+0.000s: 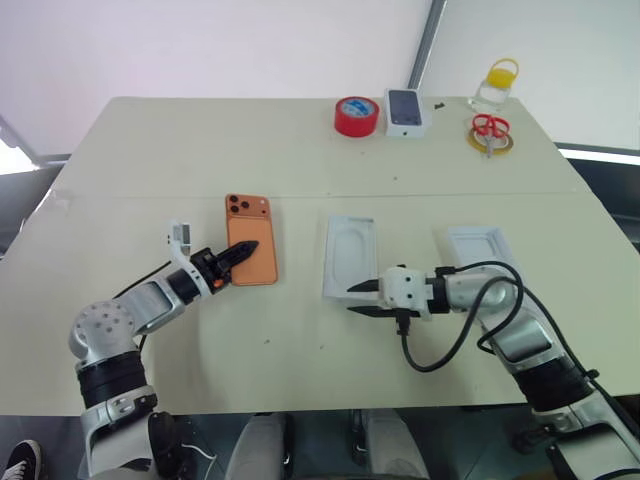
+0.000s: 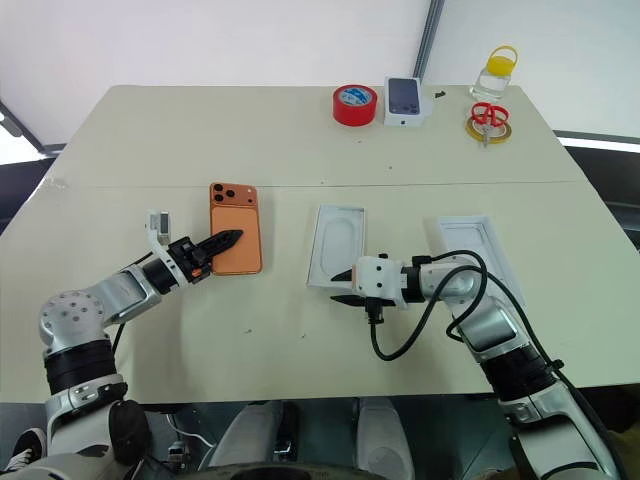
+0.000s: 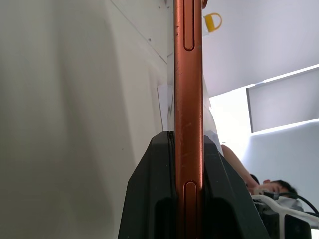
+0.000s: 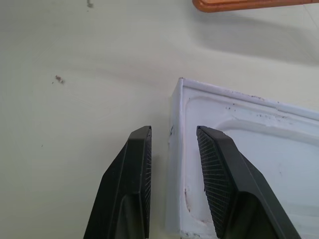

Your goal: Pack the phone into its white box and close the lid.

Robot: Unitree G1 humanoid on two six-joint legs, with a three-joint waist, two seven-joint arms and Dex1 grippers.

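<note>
The orange phone (image 1: pixel 251 232) is held flat with its camera lenses at the far end, left of centre above the table. My left gripper (image 1: pixel 243 250) is shut on its left long edge. The left wrist view shows the phone (image 3: pixel 188 74) edge-on between the black fingers. A shadow under the phone (image 4: pixel 249 4) suggests it hangs just off the table. The white box (image 1: pixel 348 258) lies mid-table, its inside white with an oval outline. My right gripper (image 1: pixel 362 299) is at its near corner. The jaws are open astride the rim (image 4: pixel 175 149), one finger (image 4: pixel 139 169) outside. The white lid (image 1: pixel 478 245) lies hollow side up further right.
At the table's far edge stand a red tape roll (image 1: pixel 357 116), a small white carton printed with a phone (image 1: pixel 405 112), red scissors on a yellow ring (image 1: pixel 489 133) and a bottle with a yellow cap (image 1: pixel 497 85). A person (image 3: pixel 269 186) is visible past the phone.
</note>
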